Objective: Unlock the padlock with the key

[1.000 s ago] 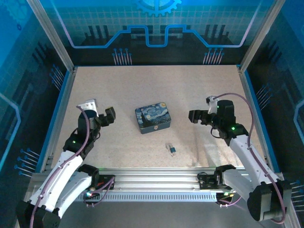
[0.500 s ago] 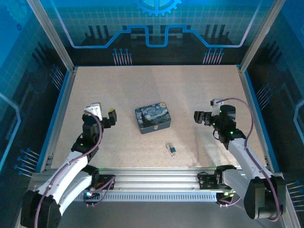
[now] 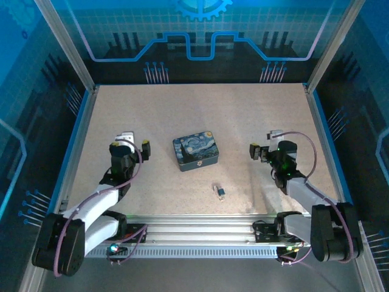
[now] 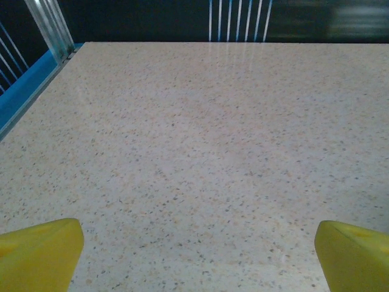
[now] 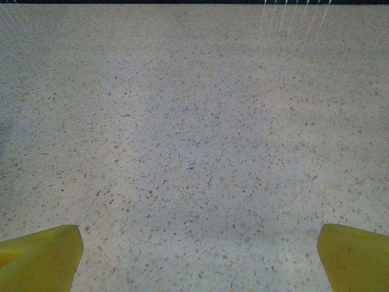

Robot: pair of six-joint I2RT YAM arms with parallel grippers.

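Both arms have drawn back toward their bases since a second ago; left arm (image 3: 103, 193) and right arm (image 3: 302, 187) now sit low over the surface (image 3: 152, 109). Left jaws and right jaws gape wide, holding nothing. Padlock (image 3: 220, 193) lies near the front edge, between the arms and well apart from both. We cannot tell the key from it. Blue painted tin (image 3: 195, 150) sits just beyond. We judge the padlock light, hard and slick: pinch across its body.

Speckled beige tabletop (image 3: 200, 115), evenly lit, with slight glare at the far edge. Blue trim (image 3: 71, 155) runs along the left and right edges. Aluminium posts (image 3: 64, 42) at the corners. Back wall (image 3: 200, 36) is a blue-lit circuit graphic with a gear (image 3: 202, 6). Aluminium rail (image 3: 200, 220) along the near edge.
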